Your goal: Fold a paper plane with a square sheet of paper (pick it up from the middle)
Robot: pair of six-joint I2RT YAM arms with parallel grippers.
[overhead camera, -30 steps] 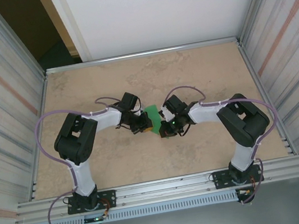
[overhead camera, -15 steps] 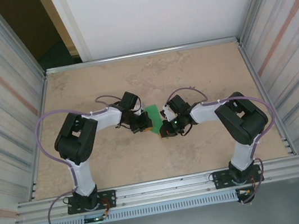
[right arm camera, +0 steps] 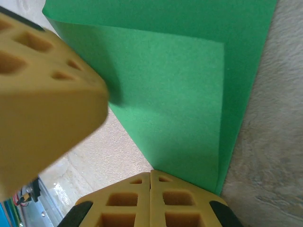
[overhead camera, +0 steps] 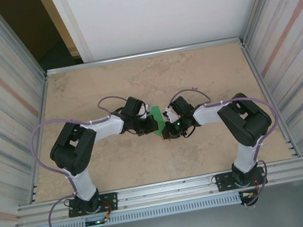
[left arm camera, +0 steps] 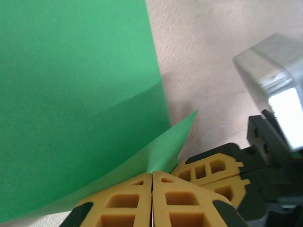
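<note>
On the left, our left gripper (left arm camera: 152, 176) has its yellow fingers pressed together on a raised, folded edge of the square sheet of paper (left arm camera: 80, 94). The green sheet is near the middle of the table (overhead camera: 202, 71), between our two grippers, creased with one layer lying over another. On the right, our right gripper (right arm camera: 150, 173) is clamped on the sheet's pointed corner.

Top cam's mounted high behind the arm bases, looking down on the whole table (overhead camera: 78, 90). Each wrist cam looks out past its own yellow fingertips (left arm camera: 118, 203), super close. All three overlap on the green paper (overhead camera: 155, 113) mid-table.
</note>
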